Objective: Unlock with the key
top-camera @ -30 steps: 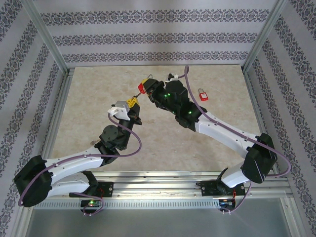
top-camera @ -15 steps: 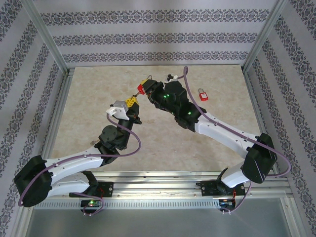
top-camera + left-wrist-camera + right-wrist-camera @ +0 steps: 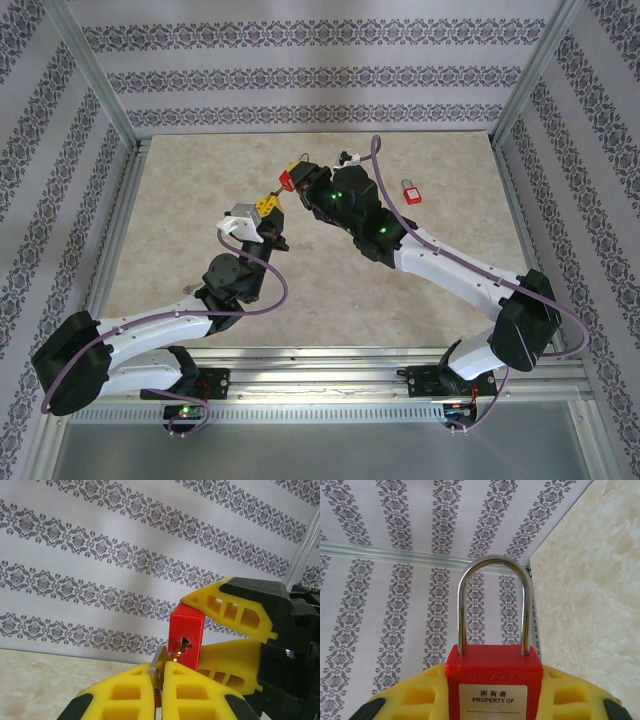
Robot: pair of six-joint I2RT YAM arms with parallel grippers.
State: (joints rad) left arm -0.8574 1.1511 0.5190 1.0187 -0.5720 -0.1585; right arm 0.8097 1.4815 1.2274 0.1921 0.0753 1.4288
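Red padlock (image 3: 186, 627) is clamped aloft by the part-closed right pincer (image 3: 494, 695), key (image 3: 158, 661) is pinched in the shut left pincer (image 3: 161, 674), and the key is best eased toward two o'clock into line with the keyhole (image 3: 184, 644).

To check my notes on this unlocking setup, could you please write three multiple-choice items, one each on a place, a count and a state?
1. Where is the spare padlock?
A. on the table, right of the right hand
B. hanging on the frame rail
C. between the arm bases

2. How many red padlocks are there?
A. one
B. two
C. four

3. How is the shackle of the held padlock?
A. swung open
B. missing
C. shut

Answers: 1 A, the top view shows it lying on the table surface. 2 B, one is held and one lies free. 3 C, the right wrist view shows both legs seated in the body.
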